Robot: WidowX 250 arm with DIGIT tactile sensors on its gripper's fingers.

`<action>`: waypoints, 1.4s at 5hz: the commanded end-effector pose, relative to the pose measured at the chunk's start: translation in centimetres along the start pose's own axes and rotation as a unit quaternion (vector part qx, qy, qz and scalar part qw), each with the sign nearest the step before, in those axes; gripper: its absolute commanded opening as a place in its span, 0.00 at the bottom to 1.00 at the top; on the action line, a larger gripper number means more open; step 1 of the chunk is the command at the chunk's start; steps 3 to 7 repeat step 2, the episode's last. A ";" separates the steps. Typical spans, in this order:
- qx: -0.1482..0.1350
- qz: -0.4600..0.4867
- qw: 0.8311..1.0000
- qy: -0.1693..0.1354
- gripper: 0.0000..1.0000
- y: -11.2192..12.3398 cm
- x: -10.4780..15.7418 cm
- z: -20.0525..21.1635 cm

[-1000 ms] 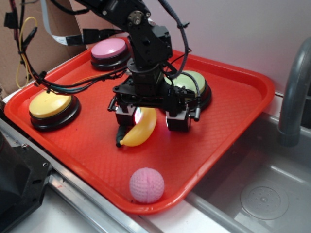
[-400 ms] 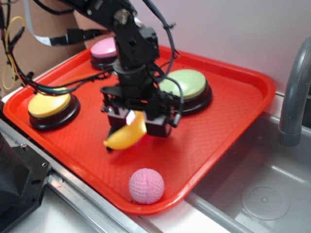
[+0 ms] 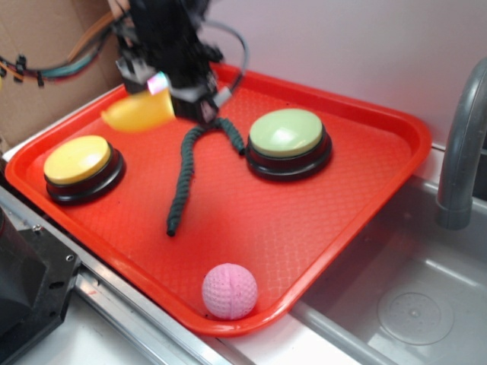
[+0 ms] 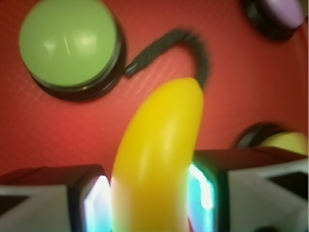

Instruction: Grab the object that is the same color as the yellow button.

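Observation:
The yellow toy banana (image 3: pixel 139 112) hangs in the air above the back left of the red tray (image 3: pixel 304 228), blurred by motion. My gripper (image 3: pixel 163 95) is shut on it; in the wrist view the banana (image 4: pixel 157 154) fills the gap between the two lit pads (image 4: pixel 96 205). The yellow button (image 3: pixel 76 161) stands on the tray at the left, below and in front of the banana. Only its edge (image 4: pixel 285 142) shows at the right of the wrist view.
A dark green braided rope (image 3: pixel 185 173) lies on the tray's middle. A pale green button (image 3: pixel 288 135) stands at the back right, a pink ball (image 3: pixel 229 290) near the front edge. A pink button (image 4: pixel 282 12) shows only in the wrist view. A sink (image 3: pixel 411 304) lies right.
My gripper has risen and swung to the back left with the banana in it, uncovering the green rope that lay beneath the arm.

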State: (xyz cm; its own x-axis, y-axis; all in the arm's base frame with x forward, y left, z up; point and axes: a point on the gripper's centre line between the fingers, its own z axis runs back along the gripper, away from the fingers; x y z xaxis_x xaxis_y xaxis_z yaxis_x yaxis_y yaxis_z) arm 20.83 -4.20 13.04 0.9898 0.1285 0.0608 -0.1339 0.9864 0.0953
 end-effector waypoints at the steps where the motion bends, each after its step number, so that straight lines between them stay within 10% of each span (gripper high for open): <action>1: -0.027 0.058 0.997 -0.052 0.00 4.9 1.7 6.6; 7: -0.026 0.072 0.996 -0.040 0.00 6.3 2.0 6.2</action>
